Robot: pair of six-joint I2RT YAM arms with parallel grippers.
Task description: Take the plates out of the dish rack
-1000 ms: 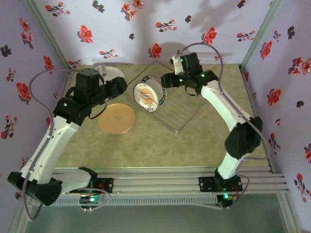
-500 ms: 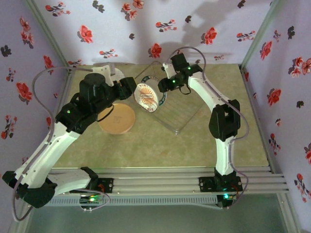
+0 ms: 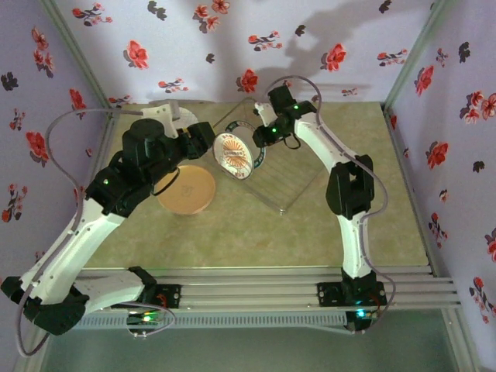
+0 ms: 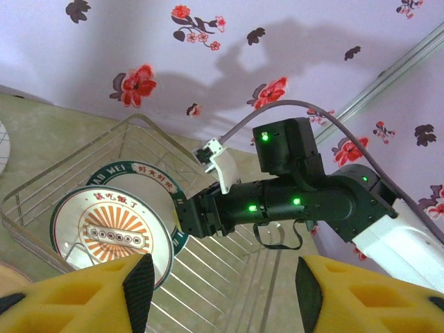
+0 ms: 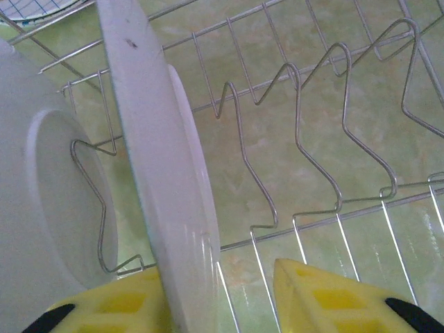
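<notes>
A: Where's the green-rimmed plate (image 5: 156, 173)?
B: Upright in the dish rack (image 5: 312, 104), rim edge-on inside the right claw (image 5: 215, 284), which is closing
A: And the left claw (image 4: 218, 291)?
B: Part open, empty, farther off

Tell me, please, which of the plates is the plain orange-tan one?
The plate lying flat on the table left of the dish rack; the sunburst plate and green-rimmed plate stand tilted in the rack.
</notes>
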